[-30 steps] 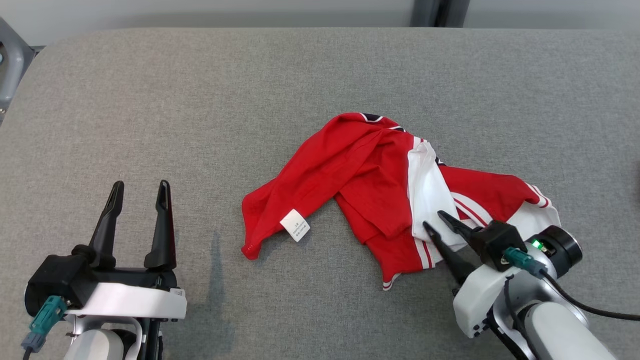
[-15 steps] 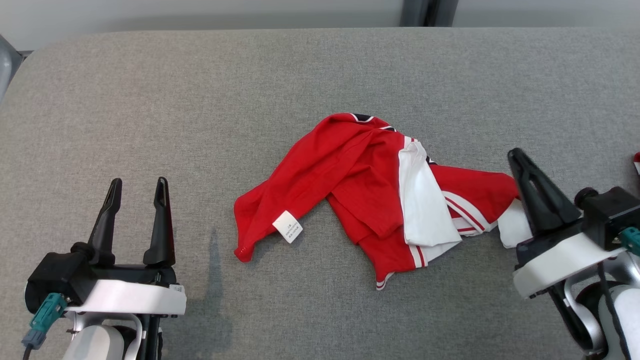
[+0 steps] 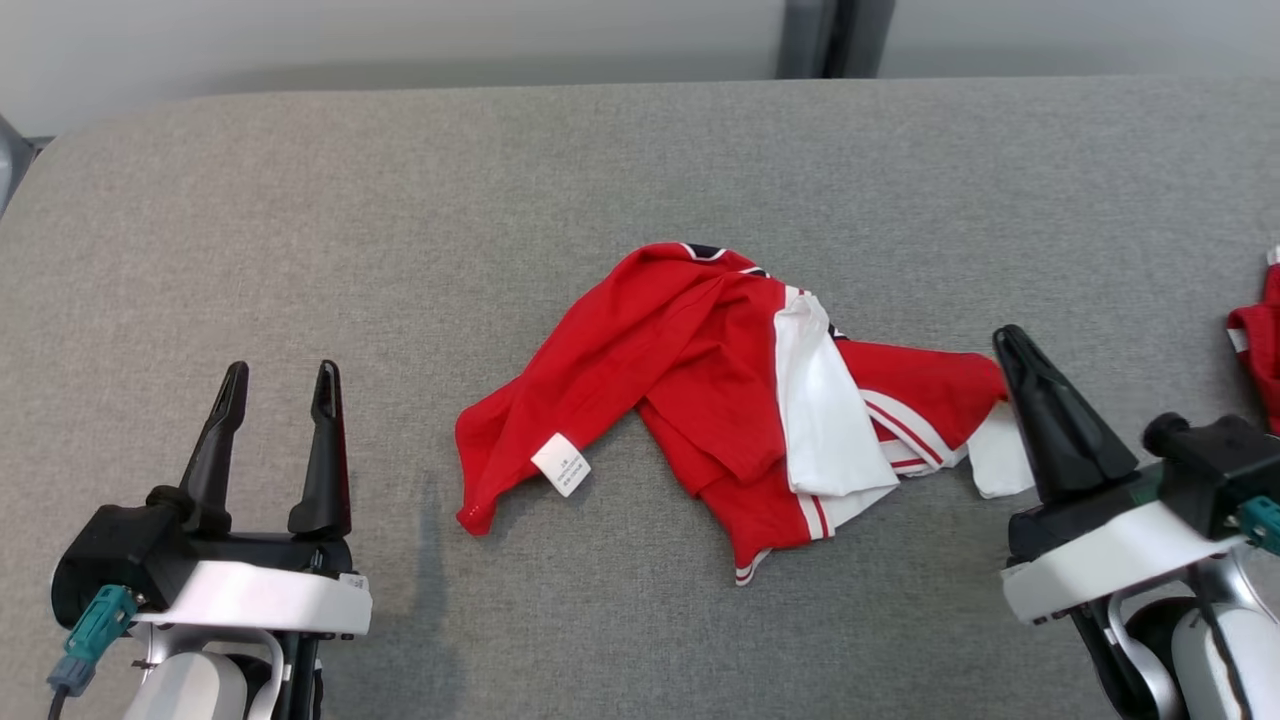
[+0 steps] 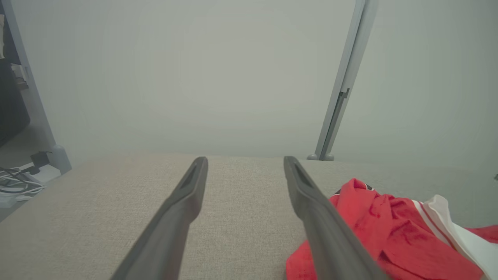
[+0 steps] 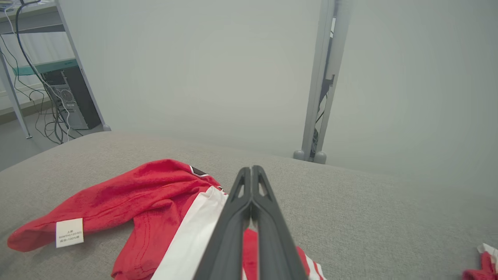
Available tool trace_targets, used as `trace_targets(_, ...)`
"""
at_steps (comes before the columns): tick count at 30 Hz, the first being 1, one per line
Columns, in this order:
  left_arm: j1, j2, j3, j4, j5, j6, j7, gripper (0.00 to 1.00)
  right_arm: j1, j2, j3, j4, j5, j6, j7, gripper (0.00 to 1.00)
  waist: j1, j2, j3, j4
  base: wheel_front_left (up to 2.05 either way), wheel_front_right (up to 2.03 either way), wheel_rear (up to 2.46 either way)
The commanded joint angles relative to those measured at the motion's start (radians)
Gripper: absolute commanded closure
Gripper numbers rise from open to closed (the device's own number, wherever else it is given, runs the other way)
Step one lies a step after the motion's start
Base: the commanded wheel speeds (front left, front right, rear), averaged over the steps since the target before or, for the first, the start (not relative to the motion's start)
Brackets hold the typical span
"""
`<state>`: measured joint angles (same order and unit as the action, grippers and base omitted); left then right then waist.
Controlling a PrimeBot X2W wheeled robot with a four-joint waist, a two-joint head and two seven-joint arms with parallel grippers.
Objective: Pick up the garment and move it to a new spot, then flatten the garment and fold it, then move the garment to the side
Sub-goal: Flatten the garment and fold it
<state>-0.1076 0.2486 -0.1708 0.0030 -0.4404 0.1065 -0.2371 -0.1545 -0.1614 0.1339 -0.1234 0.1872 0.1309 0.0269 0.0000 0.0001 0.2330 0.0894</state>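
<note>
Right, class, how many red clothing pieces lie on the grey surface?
2: the garment crumpled at centre; a second red piece at the right edge, cut off, so more may be hidden.

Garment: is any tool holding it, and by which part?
Nothing is held. The right tool is shut, empty, beside the garment; the left tool is open and empty.
</note>
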Motion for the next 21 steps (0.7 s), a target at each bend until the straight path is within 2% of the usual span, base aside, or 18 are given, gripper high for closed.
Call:
trace_targets(1,0.006,0.011,0.000,-0.003,0.005,-0.002,0.005,0.00,0.012,0.011,-0.028,-0.009,0.010,0.000,-0.025,0.98,0.0000,-0.0001,-0.021,-0.019,0.00,0.00,0.00)
trace_targets(2,0.009,0.014,-0.001,-0.003,0.006,0.000,0.009,0.00,0.021,0.020,-0.043,-0.010,0.017,0.000,-0.033,0.40,0.0000,-0.0001,-0.030,-0.025,0.00,0.00,0.00)
trace_targets(3,0.014,0.016,-0.002,-0.004,0.005,0.001,0.013,0.00,0.026,0.026,-0.059,-0.012,0.022,0.000,-0.037,0.00,0.0000,-0.0001,-0.038,-0.031,0.00,0.00,0.00)
trace_targets(11,0.053,0.037,-0.008,-0.018,0.006,0.008,0.042,0.00,0.080,0.035,-0.133,-0.015,0.047,0.000,-0.036,0.00,0.0000,-0.0001,-0.100,-0.067,0.00,0.00,0.00)
trace_targets(21,0.145,0.055,-0.023,-0.049,-0.003,0.023,0.084,0.00,0.188,0.036,-0.146,-0.043,0.070,0.000,0.003,0.00,0.0000,-0.0001,-0.168,-0.093,0.00,0.00,0.00)
